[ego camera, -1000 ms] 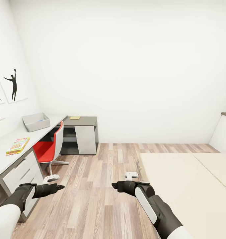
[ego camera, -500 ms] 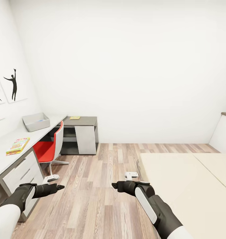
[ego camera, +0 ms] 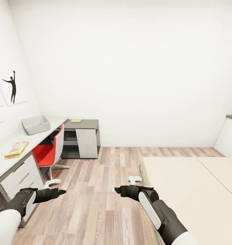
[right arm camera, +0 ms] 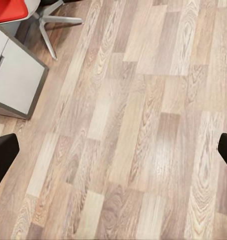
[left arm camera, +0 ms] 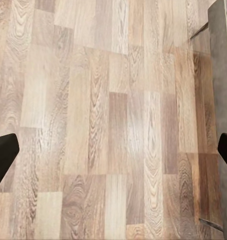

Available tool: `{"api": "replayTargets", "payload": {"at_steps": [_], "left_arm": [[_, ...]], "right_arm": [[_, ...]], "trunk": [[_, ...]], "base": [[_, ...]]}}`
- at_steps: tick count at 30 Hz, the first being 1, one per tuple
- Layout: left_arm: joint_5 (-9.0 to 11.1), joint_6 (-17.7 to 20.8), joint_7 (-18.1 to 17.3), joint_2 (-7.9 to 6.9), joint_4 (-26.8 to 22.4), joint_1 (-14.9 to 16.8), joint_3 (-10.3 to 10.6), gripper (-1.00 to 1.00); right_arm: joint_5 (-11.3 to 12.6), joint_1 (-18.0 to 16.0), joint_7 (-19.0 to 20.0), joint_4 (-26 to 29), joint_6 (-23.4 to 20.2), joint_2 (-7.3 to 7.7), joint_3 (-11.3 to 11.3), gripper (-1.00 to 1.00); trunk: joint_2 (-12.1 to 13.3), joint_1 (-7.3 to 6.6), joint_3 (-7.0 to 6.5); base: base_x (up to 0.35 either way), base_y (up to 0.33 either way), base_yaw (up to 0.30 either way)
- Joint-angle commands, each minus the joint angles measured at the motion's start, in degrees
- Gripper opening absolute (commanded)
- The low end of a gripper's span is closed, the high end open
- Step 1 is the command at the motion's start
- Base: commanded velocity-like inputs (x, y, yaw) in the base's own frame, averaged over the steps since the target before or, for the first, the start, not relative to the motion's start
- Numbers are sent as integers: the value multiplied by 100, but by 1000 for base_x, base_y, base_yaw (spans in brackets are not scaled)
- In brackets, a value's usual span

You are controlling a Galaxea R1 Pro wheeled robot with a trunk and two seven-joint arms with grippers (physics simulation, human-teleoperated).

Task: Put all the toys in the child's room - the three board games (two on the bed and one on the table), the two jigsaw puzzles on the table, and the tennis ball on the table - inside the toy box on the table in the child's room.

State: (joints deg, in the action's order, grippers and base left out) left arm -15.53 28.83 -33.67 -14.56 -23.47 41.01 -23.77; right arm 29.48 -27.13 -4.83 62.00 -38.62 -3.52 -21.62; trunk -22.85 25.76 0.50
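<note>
The light-grey toy box (ego camera: 35, 125) stands on the pale table (ego camera: 6, 161) along the left wall, and something blue that I cannot identify shows inside it. A bright jigsaw puzzle (ego camera: 17, 149) lies flat on the table, nearer to me. A small flat yellowish box (ego camera: 76, 120) rests on the dark cabinet section. The beige bed (ego camera: 194, 194) lies at the right, its visible part bare. The board games and the tennis ball are out of view. My left gripper (ego camera: 61, 192) (left arm camera: 113, 152) and right gripper (ego camera: 117, 190) (right arm camera: 113, 150) hang open over the wood floor, holding nothing.
A red swivel chair (ego camera: 47, 153) stands tucked against the table, and its white legs (ego camera: 52, 182) reach out near my left arm. Wood-plank floor (ego camera: 95, 190) runs between the table and the bed. Black silhouette pictures (ego camera: 12, 86) hang on the left wall.
The whole picture has shifted slightly, so the camera has moved. The table's things sit a little further left. Both arms keep their pose.
</note>
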Motion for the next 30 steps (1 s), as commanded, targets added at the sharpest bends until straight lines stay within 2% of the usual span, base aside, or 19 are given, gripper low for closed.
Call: {"api": "replayTargets", "payload": {"at_steps": [1,30], "left_arm": [[-57,35,-43,5,-8,4,-48,100],[-56,35,-38,5,-8,4,-48,100]], "right_arm": [[58,-3,-52,5,-14,1,-8,100],[58,-3,-50,6,-14,6,-9,100]], "trunk": [[-7,3,5],[-7,3,5]], "base": [[0,-240,0],[0,-289,0]]}}
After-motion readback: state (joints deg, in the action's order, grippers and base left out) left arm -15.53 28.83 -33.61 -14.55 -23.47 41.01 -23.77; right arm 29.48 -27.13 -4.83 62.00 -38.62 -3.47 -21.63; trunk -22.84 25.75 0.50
